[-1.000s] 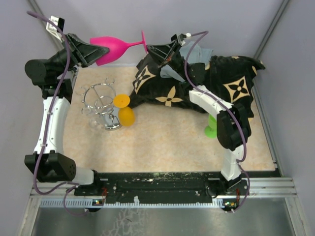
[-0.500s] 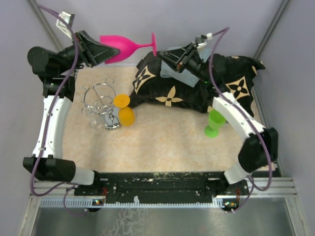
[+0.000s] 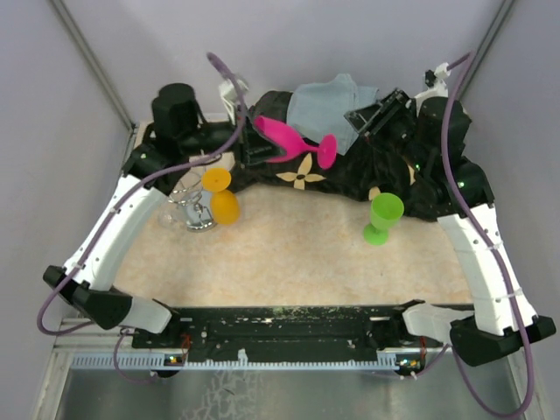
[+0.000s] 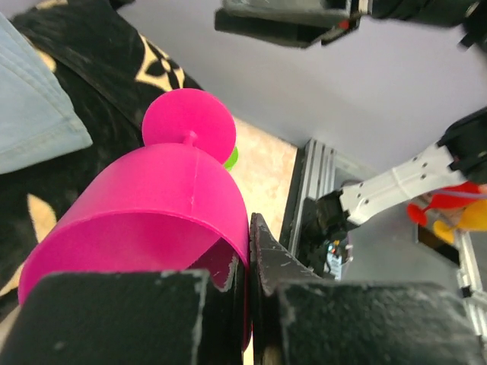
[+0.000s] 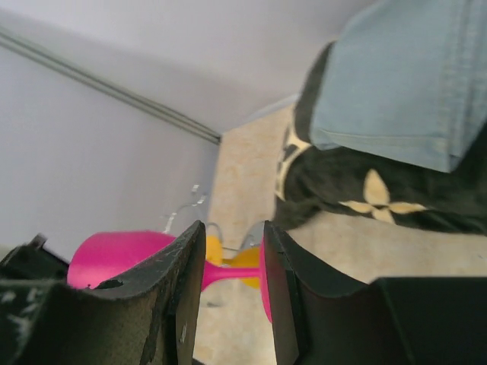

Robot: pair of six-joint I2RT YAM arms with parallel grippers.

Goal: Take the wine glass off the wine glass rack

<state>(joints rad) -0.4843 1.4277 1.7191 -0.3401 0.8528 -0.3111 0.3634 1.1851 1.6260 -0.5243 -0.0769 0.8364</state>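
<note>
My left gripper is shut on the rim of a pink wine glass and holds it tilted in the air over the black patterned cloth. In the left wrist view the bowl wall is pinched between my fingers. The chrome wine glass rack stands at the left, partly hidden by my left arm. An orange glass is at its right side; I cannot tell if it hangs on it. My right gripper is open and empty, just right of the pink glass's foot; that glass shows between its fingers.
A green glass stands upright on the tan mat right of centre. A pale blue denim piece lies on the black cloth at the back. Grey walls close in the back and both sides.
My left arm has swung the pink glass from the back left corner to the right and down over the black cloth. My right arm has drawn back to the right.
</note>
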